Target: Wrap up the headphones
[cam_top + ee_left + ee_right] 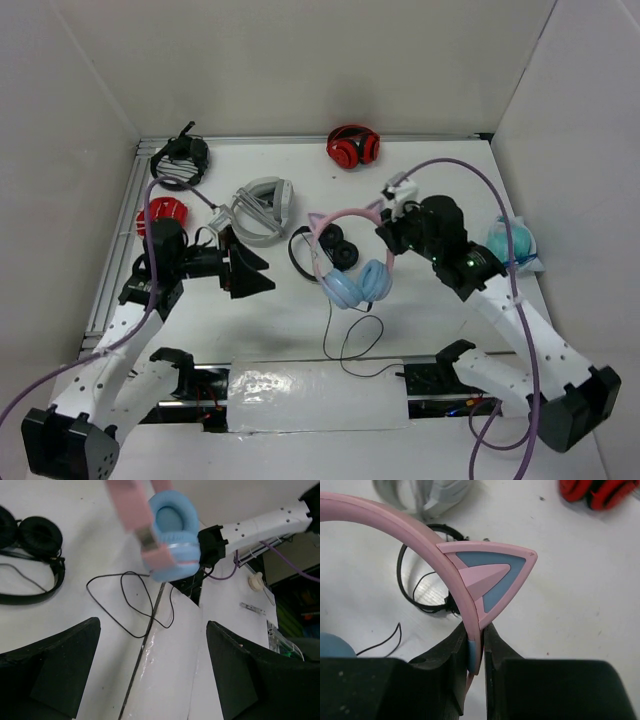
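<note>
The right gripper (pixel 476 647) is pinching the headphones (pixel 343 290) by the pink band (pixel 395 525) beside a cat ear (pixel 490 575), lifting them over the table (pixel 450 180), so the wide-open left gripper (pixel 262 270) ought to be taking the headphones from the right one

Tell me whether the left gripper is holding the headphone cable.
No, the left gripper stands wide open and empty, while the cable lies loose on the table beyond it.

Right gripper (pixel 476 652) pinching headphones (pixel 487 577); left gripper (pixel 152 645) open, hovering.
</note>
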Tool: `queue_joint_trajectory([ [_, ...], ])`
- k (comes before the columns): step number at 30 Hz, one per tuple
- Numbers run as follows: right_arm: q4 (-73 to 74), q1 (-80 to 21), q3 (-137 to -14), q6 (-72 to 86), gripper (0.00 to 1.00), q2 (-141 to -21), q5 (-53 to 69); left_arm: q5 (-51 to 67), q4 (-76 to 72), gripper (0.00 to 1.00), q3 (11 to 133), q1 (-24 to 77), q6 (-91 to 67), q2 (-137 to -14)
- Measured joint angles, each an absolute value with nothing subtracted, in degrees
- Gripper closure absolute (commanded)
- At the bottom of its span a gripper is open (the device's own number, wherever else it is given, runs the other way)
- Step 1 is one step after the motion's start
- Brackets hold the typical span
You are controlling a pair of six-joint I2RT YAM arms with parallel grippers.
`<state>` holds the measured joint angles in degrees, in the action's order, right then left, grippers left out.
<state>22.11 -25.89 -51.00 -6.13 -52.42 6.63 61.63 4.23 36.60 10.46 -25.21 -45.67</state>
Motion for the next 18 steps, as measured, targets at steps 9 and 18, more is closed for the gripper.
queue_joint_trajectory([
  [9, 29.12, -39.33, -59.68, -23.05, 1.00, -66.72, 1.58, 56.86, 8.03, 0.01, 47.94, 16.10, -19.66, -55.96],
  [18, 34.96, -47.53, -65.95, -35.90, 1.00, -69.80, -0.47, 52.40, 11.35, 0.04, 52.47, 20.95, -14.94, -67.00],
])
